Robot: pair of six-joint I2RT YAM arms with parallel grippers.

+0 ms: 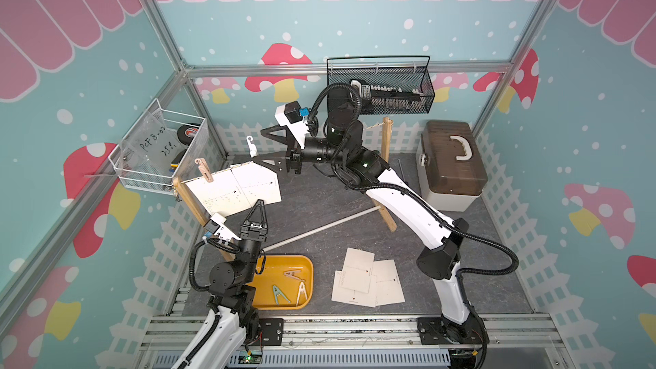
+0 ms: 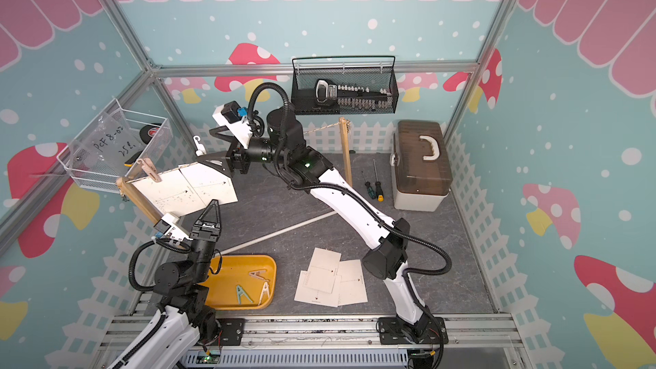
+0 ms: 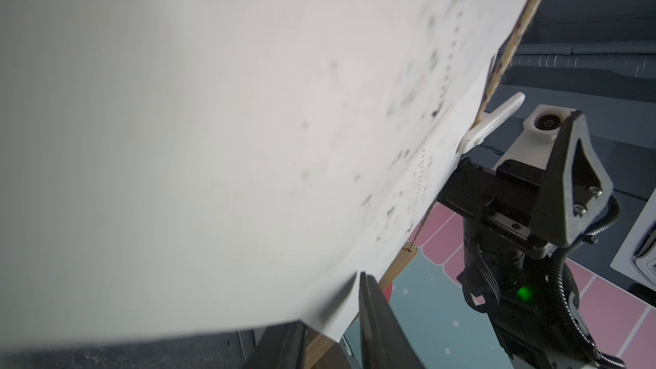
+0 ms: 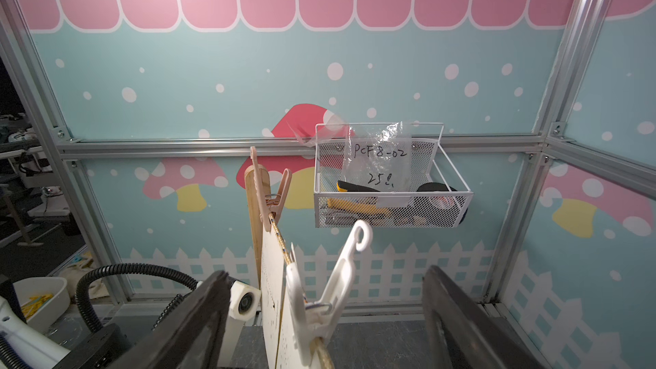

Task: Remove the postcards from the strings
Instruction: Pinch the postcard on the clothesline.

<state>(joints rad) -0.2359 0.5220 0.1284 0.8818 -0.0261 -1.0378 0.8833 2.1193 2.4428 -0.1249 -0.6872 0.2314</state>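
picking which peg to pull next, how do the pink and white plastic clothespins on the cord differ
Colour: the pink plastic clothespin is pale pink, the white plastic clothespin white. Place: the pink one sits beside the light wooden post; the white one is farther along, inside the open right tool. Both have hooked tops and clip an off-white postcard to the beige cord.

Yellow tray (image 1: 273, 269) holds three clothespins (image 1: 278, 294); brown-lidded box (image 1: 451, 172), seemingly shut, sits well apart.
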